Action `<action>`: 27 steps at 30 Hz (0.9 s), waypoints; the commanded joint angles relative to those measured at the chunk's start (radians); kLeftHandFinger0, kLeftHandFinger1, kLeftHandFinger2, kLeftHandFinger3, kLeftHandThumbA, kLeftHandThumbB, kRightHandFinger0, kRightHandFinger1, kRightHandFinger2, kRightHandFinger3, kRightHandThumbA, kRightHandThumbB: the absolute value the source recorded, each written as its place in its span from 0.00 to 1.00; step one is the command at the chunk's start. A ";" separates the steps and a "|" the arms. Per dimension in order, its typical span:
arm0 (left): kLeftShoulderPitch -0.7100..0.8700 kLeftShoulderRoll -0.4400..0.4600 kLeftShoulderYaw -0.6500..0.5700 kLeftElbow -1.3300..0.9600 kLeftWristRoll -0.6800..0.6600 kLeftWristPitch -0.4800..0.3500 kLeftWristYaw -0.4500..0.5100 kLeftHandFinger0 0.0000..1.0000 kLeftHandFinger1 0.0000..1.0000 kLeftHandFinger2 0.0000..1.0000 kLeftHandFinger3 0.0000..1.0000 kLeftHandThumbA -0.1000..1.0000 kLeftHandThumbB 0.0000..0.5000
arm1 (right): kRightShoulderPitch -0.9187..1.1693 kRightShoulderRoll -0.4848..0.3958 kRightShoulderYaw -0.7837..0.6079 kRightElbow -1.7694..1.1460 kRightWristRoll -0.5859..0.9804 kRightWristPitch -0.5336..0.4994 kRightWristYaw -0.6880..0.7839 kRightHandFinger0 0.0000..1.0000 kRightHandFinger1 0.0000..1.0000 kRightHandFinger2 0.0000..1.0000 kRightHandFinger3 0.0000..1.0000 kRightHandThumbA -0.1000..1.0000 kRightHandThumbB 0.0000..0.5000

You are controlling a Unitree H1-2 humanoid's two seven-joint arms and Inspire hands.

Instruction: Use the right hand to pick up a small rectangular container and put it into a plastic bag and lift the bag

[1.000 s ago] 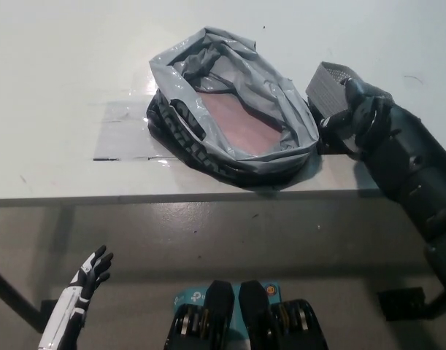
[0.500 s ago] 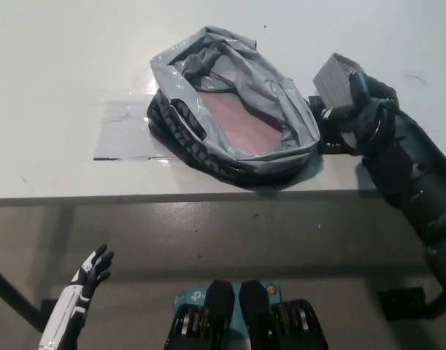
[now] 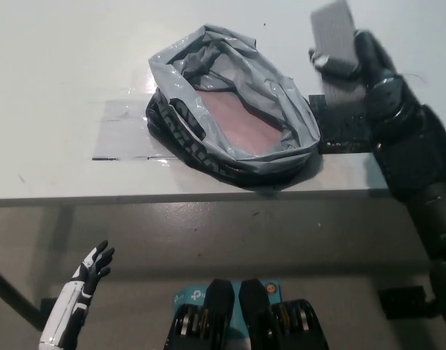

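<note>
**Asker:** Looking at the bench from above, what can you read on anything?

**Onlooker:** Very little. The plastic bag (image 3: 233, 120) lies on the white table (image 3: 62, 65), its grey mouth open and facing up, with a pinkish patch showing inside. White lettering runs along its black lower side, but it is creased and too small for me to make out. A strip of clear tape (image 3: 124, 131) is stuck flat on the table just left of the bag.

**Asker:** Where is the container?

**Onlooker:** The small rectangular container (image 3: 333, 33) is grey and sits up off the table, to the right of the bag and near the top edge of the view. The black right hand (image 3: 365, 62) pinches it, fingers closed around its lower end. I see no label on it. The hand covers the lower part of the container, so I cannot tell its full shape.

**Asker:** Anything under that hand?

**Onlooker:** A dark flat patch (image 3: 343, 124) lies on the table just right of the bag, partly hidden by the black arm. I cannot tell what it is.

**Asker:** And the other hand?

**Onlooker:** The white left hand (image 3: 91, 266) hangs low at the bottom left, below the table edge, well apart from everything. Its dark fingers are spread and hold nothing. Its forearm is cut off by the bottom edge.
</note>
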 commanded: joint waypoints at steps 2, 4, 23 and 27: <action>-0.004 0.023 0.007 -0.018 0.006 -0.014 -0.006 1.00 1.00 1.00 1.00 1.00 0.95 | -0.086 0.020 -0.176 -0.139 0.238 0.010 0.053 0.00 0.44 0.85 0.96 0.00 0.33; -0.004 0.023 0.008 -0.016 0.006 -0.017 -0.006 1.00 1.00 1.00 1.00 1.00 0.93 | -0.094 0.029 -0.202 -0.167 0.250 0.031 0.044 0.04 0.46 0.90 1.00 0.00 0.35; 0.000 0.021 -0.003 -0.007 0.014 -0.015 -0.011 1.00 1.00 1.00 1.00 1.00 0.89 | -0.135 0.086 0.115 -0.373 0.105 0.093 0.151 0.06 0.48 0.77 0.68 0.00 0.40; -0.009 0.024 -0.002 -0.005 0.009 -0.020 -0.013 1.00 1.00 1.00 1.00 1.00 0.88 | -0.134 0.106 0.194 -0.346 0.075 0.081 0.164 0.00 0.39 0.71 0.65 0.00 0.37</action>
